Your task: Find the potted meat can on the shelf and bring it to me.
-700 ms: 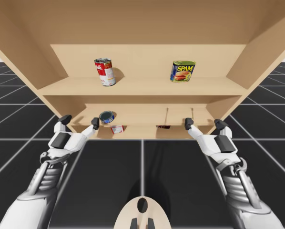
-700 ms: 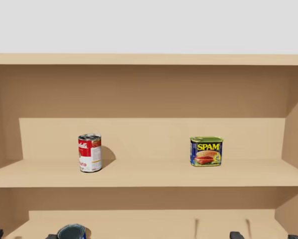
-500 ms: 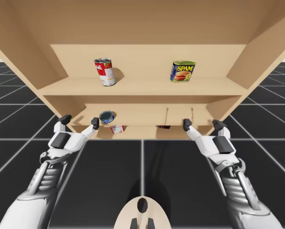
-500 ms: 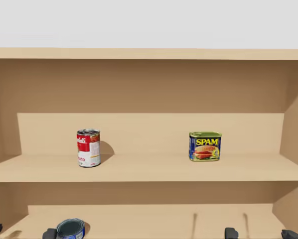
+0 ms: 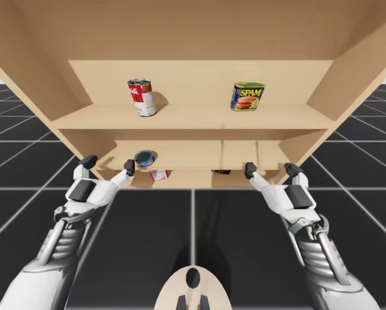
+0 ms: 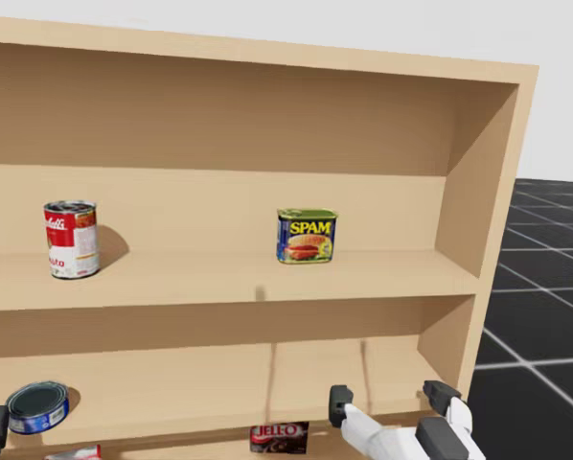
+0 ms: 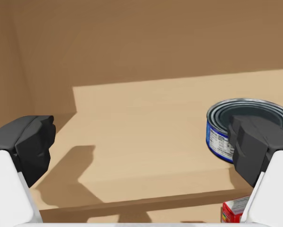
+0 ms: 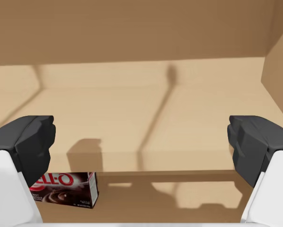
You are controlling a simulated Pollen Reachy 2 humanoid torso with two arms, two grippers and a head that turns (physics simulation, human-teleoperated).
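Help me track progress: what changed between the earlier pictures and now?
My head has turned to the right. My right gripper edged slightly left in the high view, open and empty. My left gripper, also open, and the blue rectangular can stayed put.

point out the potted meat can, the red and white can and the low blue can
potted meat can (image 6: pixel 306 237): head view, front label
red and white can (image 6: pixel 71 240): head view, side wall
low blue can (image 7: pixel 219 142): left wrist view, side wall
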